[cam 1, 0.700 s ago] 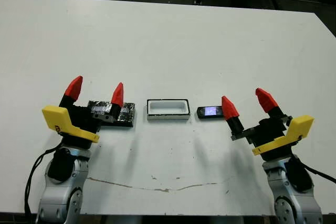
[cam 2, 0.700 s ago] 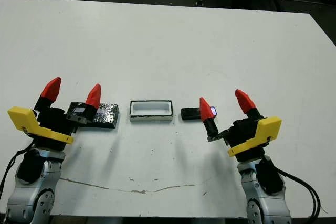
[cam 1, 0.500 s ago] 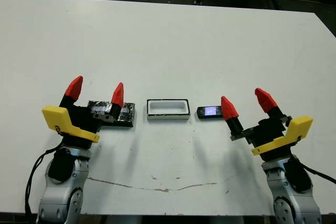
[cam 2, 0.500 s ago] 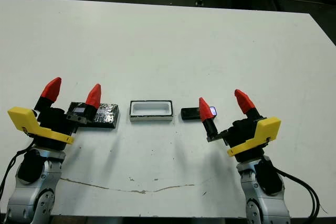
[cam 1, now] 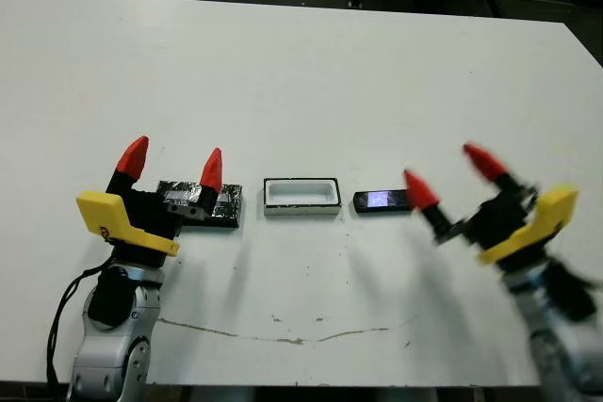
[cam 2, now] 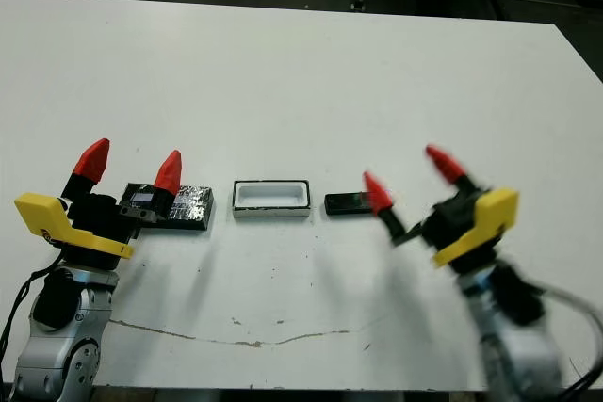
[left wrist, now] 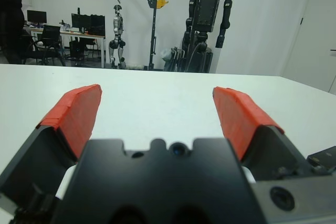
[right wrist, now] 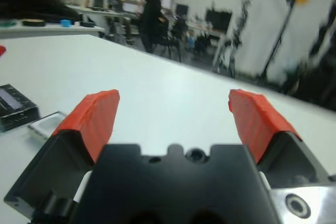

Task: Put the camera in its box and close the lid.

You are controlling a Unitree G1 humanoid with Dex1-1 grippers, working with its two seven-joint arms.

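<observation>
White desk [cam 1: 311, 72] with a dark floor beyond its far edge; a thin crack-like mark runs along the near edge. Nearest the robot: left gripper [cam 1: 171, 165], fingers spread and empty, hovering at the near end of the lid [cam 1: 223, 204]; right gripper [cam 1: 450, 176], fingers likewise spread and empty, blurred in the head views. Just beyond both grippers, three items lie in one row, taking the box [cam 1: 301, 196] as landmark: the lid, a glossy black slab, flat on the desk just to the robot's left of the box; the camera [cam 1: 381, 200], screen glowing, just to the box's right, apart from its wall. The box stands open and shows nothing inside. The right gripper sits near the camera's outer end, not touching it.

Step in hand, as judged: the approach to pick up the camera; nothing grasped yet. Next move calls for bringing the right gripper down astride the camera's narrow body, closing across its width, then carrying it leftward over the box
</observation>
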